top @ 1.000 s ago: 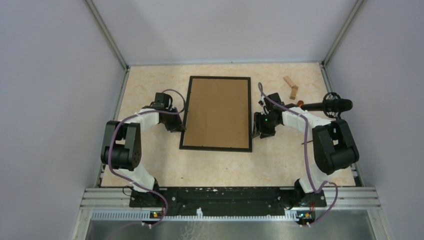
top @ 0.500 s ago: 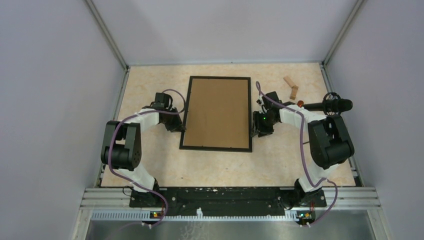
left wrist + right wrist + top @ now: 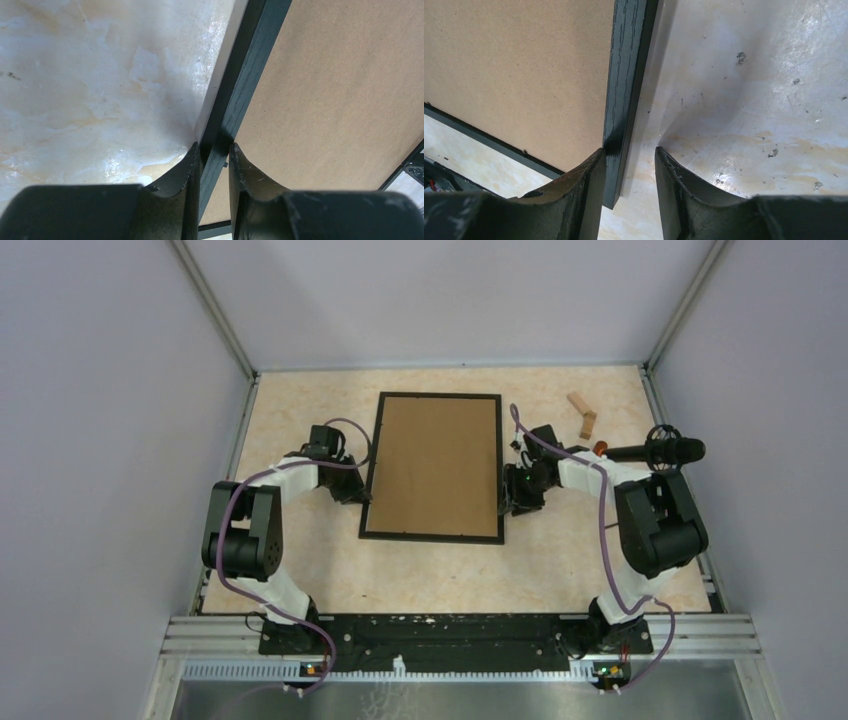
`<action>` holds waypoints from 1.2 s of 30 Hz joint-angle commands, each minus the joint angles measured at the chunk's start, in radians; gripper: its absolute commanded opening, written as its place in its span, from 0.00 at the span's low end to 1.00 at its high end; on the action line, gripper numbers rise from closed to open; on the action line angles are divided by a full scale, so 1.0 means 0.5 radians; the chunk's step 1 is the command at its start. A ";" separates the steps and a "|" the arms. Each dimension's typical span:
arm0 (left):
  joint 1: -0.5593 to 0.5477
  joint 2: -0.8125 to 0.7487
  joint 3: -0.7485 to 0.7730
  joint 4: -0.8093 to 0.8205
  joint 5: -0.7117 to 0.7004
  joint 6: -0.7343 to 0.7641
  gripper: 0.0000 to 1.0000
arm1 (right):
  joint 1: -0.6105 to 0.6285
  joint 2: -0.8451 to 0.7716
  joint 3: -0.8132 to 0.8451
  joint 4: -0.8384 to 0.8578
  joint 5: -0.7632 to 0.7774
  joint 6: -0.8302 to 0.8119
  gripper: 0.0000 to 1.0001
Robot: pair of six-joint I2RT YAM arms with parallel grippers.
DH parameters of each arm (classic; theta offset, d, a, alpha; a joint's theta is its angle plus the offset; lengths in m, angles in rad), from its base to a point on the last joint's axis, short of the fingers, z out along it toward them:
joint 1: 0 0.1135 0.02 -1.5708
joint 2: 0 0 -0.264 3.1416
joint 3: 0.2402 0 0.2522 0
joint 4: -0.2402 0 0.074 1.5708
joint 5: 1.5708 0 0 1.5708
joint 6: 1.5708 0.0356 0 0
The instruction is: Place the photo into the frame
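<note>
Frame (image 3: pixel 432 465) lies back-up mid-picture on the worktop (image 3: pixel 300 410), long axis top to bottom. Left tool (image 3: pixel 214 150) pinches its left rail. Right tool (image 3: pixel 629 150) straddles the right rail, spread, with a gap outside. Photo not in view.

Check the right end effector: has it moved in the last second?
Yes. The right end effector has edged left, closer to the right rail of the thin black rectangular picture frame, which lies unmoved.
</note>
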 commanded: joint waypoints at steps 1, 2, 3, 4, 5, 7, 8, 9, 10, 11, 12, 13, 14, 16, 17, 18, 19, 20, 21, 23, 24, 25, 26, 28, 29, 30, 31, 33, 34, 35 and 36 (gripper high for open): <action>0.004 0.143 -0.108 -0.053 -0.302 0.057 0.00 | 0.054 0.069 -0.026 0.071 -0.004 0.010 0.41; 0.003 0.144 -0.108 -0.050 -0.301 0.057 0.00 | 0.063 0.083 -0.020 0.072 0.007 0.016 0.41; 0.003 0.143 -0.111 -0.050 -0.299 0.055 0.00 | 0.071 0.099 -0.014 0.075 0.024 0.024 0.41; 0.003 0.144 -0.111 -0.050 -0.294 0.056 0.00 | 0.078 0.124 -0.010 0.078 0.044 0.032 0.41; 0.001 0.144 -0.114 -0.050 -0.290 0.058 0.00 | 0.088 0.145 -0.009 0.081 0.069 0.043 0.41; -0.007 0.147 -0.116 -0.050 -0.289 0.061 0.00 | 0.117 0.189 -0.002 0.081 0.129 0.066 0.41; -0.011 0.147 -0.118 -0.049 -0.291 0.059 0.00 | 0.129 0.217 0.006 0.079 0.161 0.087 0.41; -0.016 0.147 -0.119 -0.048 -0.289 0.058 0.00 | 0.145 0.248 0.013 0.076 0.194 0.115 0.40; -0.021 0.151 -0.119 -0.047 -0.285 0.058 0.00 | 0.163 0.281 0.017 0.078 0.236 0.147 0.40; -0.021 0.155 -0.118 -0.047 -0.280 0.058 0.00 | 0.188 0.312 0.030 0.070 0.287 0.174 0.40; -0.025 0.158 -0.118 -0.047 -0.275 0.058 0.00 | 0.219 0.353 0.047 0.056 0.349 0.198 0.40; -0.025 0.161 -0.118 -0.046 -0.275 0.057 0.00 | 0.243 0.393 0.070 0.031 0.430 0.218 0.40; -0.025 0.161 -0.118 -0.046 -0.271 0.058 0.00 | 0.255 0.446 0.095 0.013 0.467 0.241 0.39; -0.025 0.159 -0.118 -0.043 -0.266 0.058 0.00 | 0.275 0.550 0.157 -0.036 0.565 0.255 0.38; -0.027 0.158 -0.116 -0.043 -0.264 0.060 0.00 | 0.315 0.602 0.209 -0.090 0.650 0.256 0.38; -0.028 0.155 -0.118 -0.047 -0.263 0.063 0.00 | 0.350 0.634 0.255 -0.150 0.725 0.251 0.38; -0.028 0.152 -0.118 -0.047 -0.262 0.067 0.00 | 0.387 0.645 0.299 -0.202 0.803 0.259 0.38; -0.028 0.148 -0.118 -0.048 -0.262 0.067 0.00 | 0.436 0.676 0.360 -0.278 0.910 0.264 0.38; -0.028 0.145 -0.120 -0.049 -0.261 0.067 0.00 | 0.478 0.730 0.451 -0.378 0.982 0.267 0.38; -0.028 0.136 -0.121 -0.045 -0.255 0.057 0.00 | 0.561 0.834 0.621 -0.535 1.100 0.274 0.38; -0.028 0.131 -0.126 -0.039 -0.247 0.053 0.00 | 0.599 0.878 0.695 -0.582 1.126 0.273 0.39; -0.028 0.126 -0.125 -0.039 -0.243 0.052 0.00 | 0.616 0.880 0.716 -0.587 1.109 0.265 0.40; -0.028 0.121 -0.123 -0.045 -0.243 0.054 0.00 | 0.616 0.848 0.706 -0.547 1.057 0.261 0.40; -0.028 0.102 -0.108 -0.074 -0.275 0.064 0.00 | 0.582 0.715 0.686 -0.457 0.957 0.228 0.42; -0.028 0.082 -0.095 -0.093 -0.293 0.069 0.00 | 0.551 0.638 0.691 -0.413 0.873 0.202 0.45; -0.028 0.055 -0.084 -0.113 -0.309 0.073 0.05 | 0.495 0.555 0.694 -0.362 0.743 0.167 0.47; -0.028 0.019 -0.072 -0.137 -0.318 0.071 0.12 | 0.427 0.486 0.706 -0.312 0.579 0.141 0.48; -0.026 -0.070 -0.050 -0.188 -0.325 0.067 0.29 | 0.301 0.369 0.732 -0.255 0.341 0.111 0.51; -0.027 -0.119 -0.045 -0.213 -0.332 0.063 0.40 | 0.251 0.326 0.740 -0.235 0.279 0.098 0.53; -0.028 -0.168 -0.042 -0.242 -0.343 0.059 0.48 | 0.199 0.300 0.743 -0.219 0.244 0.083 0.56; -0.028 -0.222 -0.043 -0.275 -0.347 0.056 0.54 | 0.170 0.292 0.743 -0.210 0.231 0.067 0.57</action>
